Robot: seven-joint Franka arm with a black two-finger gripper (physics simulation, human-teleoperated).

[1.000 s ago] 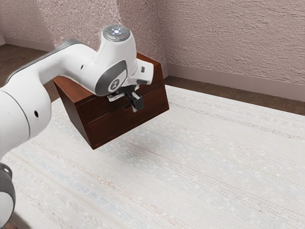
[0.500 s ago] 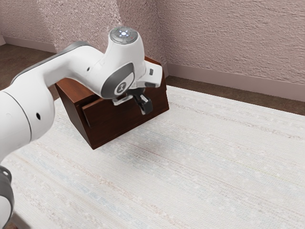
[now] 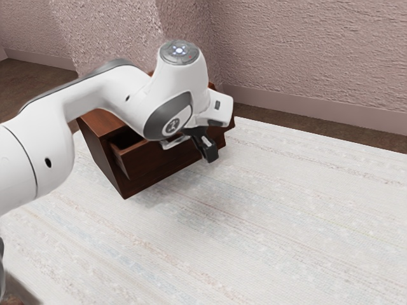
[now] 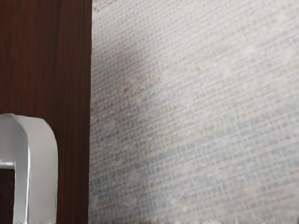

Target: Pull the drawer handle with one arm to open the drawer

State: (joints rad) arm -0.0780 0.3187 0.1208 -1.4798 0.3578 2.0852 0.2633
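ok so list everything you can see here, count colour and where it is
cabinet: one, dark brown wood, on the woven surface toward the exterior view's left
drawer: one, dark brown, upper part of the cabinet, partly pulled out
handle: one, silver, on the dark wood front, just under the hand
woven surface: one, pale grey-white, under the cabinet
wall: one, pinkish rough plaster, behind the cabinet
baseboard: one, pale pink, along the wall's foot
floor: one, brown, between baseboard and woven surface
arm: one, white and grey, coming in from the exterior view's left
end effector: one, black, at the drawer front
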